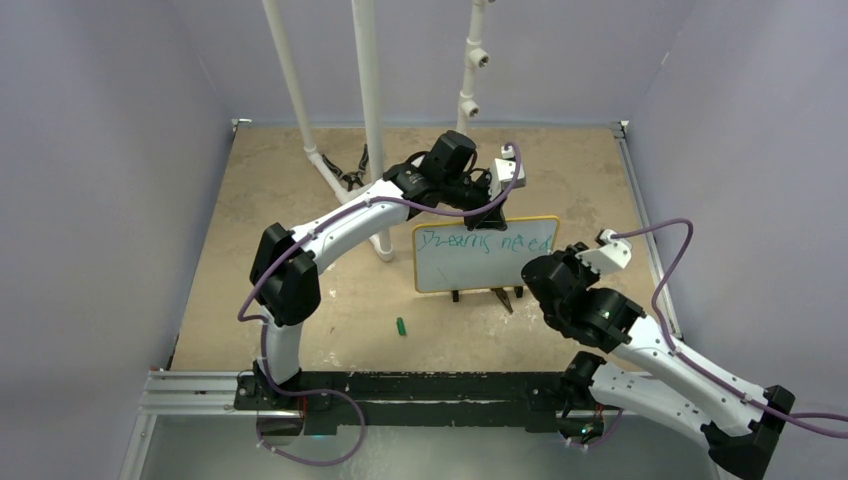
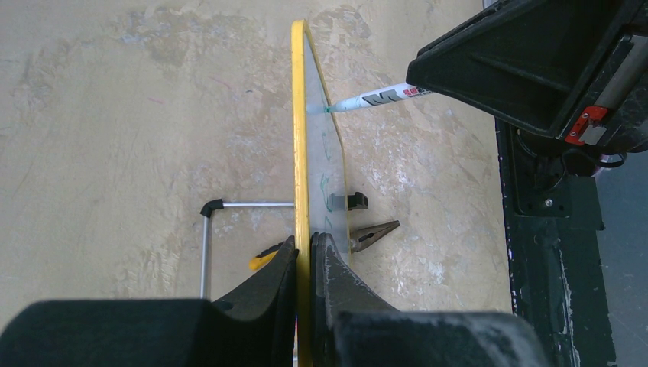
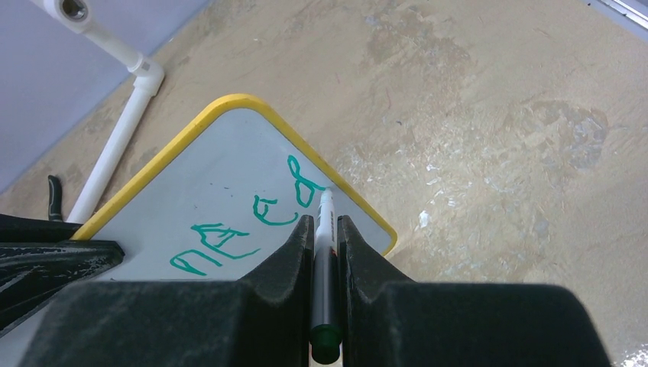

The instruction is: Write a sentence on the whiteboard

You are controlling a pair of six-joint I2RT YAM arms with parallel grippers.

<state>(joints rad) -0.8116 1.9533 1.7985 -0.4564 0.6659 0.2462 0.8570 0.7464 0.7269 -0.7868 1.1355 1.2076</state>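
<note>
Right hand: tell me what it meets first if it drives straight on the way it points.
The whiteboard. The right hand is shut on a marker whose tip seems to touch the board's face, so the tip would press into it first.

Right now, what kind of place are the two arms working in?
Probably a robot lab test cell, not a home: plain walls enclose a worn tabletop, a metal rail runs along its near edge, and white pipes stand at the back.
</note>
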